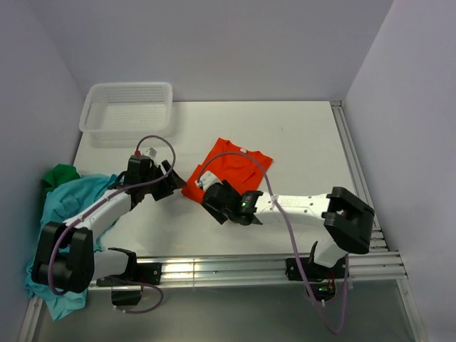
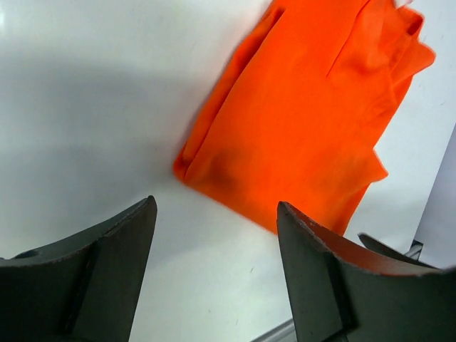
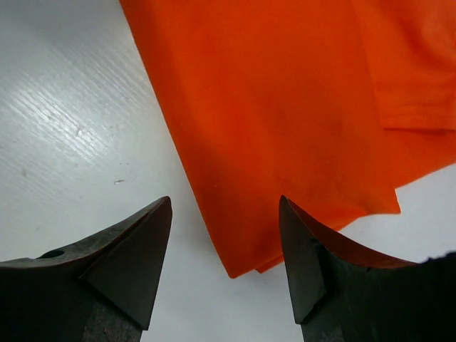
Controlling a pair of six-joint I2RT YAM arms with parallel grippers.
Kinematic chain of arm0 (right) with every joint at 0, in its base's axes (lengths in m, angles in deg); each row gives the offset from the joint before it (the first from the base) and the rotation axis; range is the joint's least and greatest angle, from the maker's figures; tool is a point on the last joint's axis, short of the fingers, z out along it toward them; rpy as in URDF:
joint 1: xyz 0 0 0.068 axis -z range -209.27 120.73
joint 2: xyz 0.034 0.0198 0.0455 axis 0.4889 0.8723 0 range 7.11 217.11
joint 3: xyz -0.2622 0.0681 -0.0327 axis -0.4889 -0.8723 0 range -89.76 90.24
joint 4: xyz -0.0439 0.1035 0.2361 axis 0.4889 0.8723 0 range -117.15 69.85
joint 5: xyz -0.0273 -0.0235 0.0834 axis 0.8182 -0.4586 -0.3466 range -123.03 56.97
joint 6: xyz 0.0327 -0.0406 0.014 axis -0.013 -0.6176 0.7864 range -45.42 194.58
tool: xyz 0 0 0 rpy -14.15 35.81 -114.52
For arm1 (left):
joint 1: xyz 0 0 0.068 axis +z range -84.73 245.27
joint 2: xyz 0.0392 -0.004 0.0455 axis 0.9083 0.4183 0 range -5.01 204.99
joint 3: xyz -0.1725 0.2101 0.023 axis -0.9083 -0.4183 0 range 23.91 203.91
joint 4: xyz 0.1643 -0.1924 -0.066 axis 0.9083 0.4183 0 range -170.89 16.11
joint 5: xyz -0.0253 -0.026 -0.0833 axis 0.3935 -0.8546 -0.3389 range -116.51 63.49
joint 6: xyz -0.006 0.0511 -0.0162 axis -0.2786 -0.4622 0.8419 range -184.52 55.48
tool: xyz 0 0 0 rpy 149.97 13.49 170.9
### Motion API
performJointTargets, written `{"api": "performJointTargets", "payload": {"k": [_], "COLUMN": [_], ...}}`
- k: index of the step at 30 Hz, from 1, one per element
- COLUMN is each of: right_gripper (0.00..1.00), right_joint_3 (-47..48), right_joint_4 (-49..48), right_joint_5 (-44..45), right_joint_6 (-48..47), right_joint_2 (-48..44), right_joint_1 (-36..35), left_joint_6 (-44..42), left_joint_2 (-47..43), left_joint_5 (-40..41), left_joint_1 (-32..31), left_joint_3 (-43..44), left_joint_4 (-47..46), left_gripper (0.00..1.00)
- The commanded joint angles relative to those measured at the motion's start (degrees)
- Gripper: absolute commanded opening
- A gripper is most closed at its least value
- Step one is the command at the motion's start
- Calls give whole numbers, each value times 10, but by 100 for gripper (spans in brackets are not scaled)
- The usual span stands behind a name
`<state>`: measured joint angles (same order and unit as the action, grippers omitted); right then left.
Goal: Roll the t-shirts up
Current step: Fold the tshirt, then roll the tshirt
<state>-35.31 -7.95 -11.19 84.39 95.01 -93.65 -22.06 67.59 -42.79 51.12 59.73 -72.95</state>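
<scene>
Agape, empty — left hand (image 2: 214, 210) and right hand (image 3: 224, 203) flank the orange t-shirt (image 1: 231, 167), basket (image 1: 90, 117) well apart.

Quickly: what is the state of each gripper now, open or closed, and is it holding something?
Left gripper: open, holding nothing, facing the orange shirt.
Right gripper: open, holding nothing, facing the same shirt.
</scene>
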Motion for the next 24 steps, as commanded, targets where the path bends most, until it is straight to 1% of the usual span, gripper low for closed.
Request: {"api": "performJointTargets", "payload": {"k": [1, 4, 5, 9, 12, 14, 18, 21, 23, 24], "right_gripper": [68, 67, 66, 64, 64, 64, 68, 68, 64, 50], "right_joint_3": [36, 55, 62, 79, 96, 106, 119, 122, 119, 120], "right_joint_4": [-28, -31, -31, -33, -32, -32, -27, -28, -30, -33], "right_joint_5": [66, 72, 78, 90, 107, 114, 110, 111, 120, 126], "right_joint_6": [-79, -93, -110, -127, -132, -136, -145, -145, -145, -144], "right_joint_2": [37, 84, 91, 126, 154, 171, 197, 211, 220, 224], "right_joint_1": [-23, -29, -31, -40, -43, -43, -43, -43, -43, -43], "left_joint_6": [56, 79, 83, 94, 99, 99, 92, 87, 86, 88], "left_joint_2": [-49, -70, -73, -89, -109, -112, -113, -119, -124, -130], "left_joint_5": [-12, -5, -8, -17, -23, -25, -47, -54, -58, -60], "left_joint_1": [2, 7, 10, 43, 61, 67, 86, 100, 105, 110], "left_joint_3": [-41, -60, -62, -81, -94, -97, -101, -101, -101, -103], "left_joint_4": [-24, -28, -26, -30, -31, -30, -30, -18, -14, -12], "left_gripper": [74, 75, 75, 75, 81, 81, 81, 81, 81, 81]}}
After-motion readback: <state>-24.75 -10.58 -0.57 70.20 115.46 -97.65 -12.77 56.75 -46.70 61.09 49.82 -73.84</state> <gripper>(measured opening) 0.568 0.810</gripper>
